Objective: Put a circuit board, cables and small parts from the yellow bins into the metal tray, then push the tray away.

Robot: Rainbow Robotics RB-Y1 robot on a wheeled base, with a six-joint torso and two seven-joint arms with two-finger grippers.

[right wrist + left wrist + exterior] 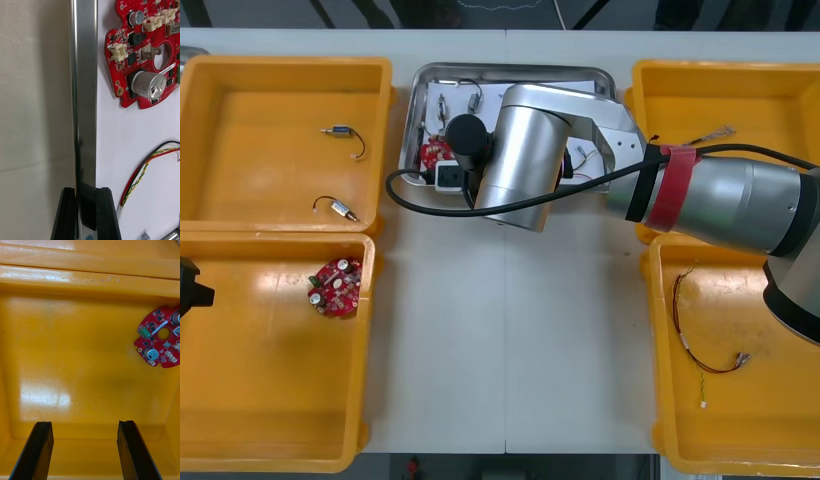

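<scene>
My right pincer (85,193) is clamping onto the near rim of the metal tray (510,70). One black finger is sitting outside the wall and the other inside, with the shiny rim running up between them. The tray is sitting at the tabletop's far edge, midway between the yellow bins.

Inside it, a red circuit board (146,56) is lying on the white floor by the tray's left edge, toward the near-left corner. It's just beside the rim I'm gripping, with a sliver of floor showing between the two. A red and yellow cable (138,178) is curling across the floor closer to my fingers than the board. Small metal parts (475,98) are resting up toward the tray's far edge.

Over on the other side, my left pincer (85,427) is hanging at the left edge of the near-left bin (280,460), fingers standing well apart and gripping nothing. A second circuit board (337,287) is lying toward that bin's far-right corner.
</scene>
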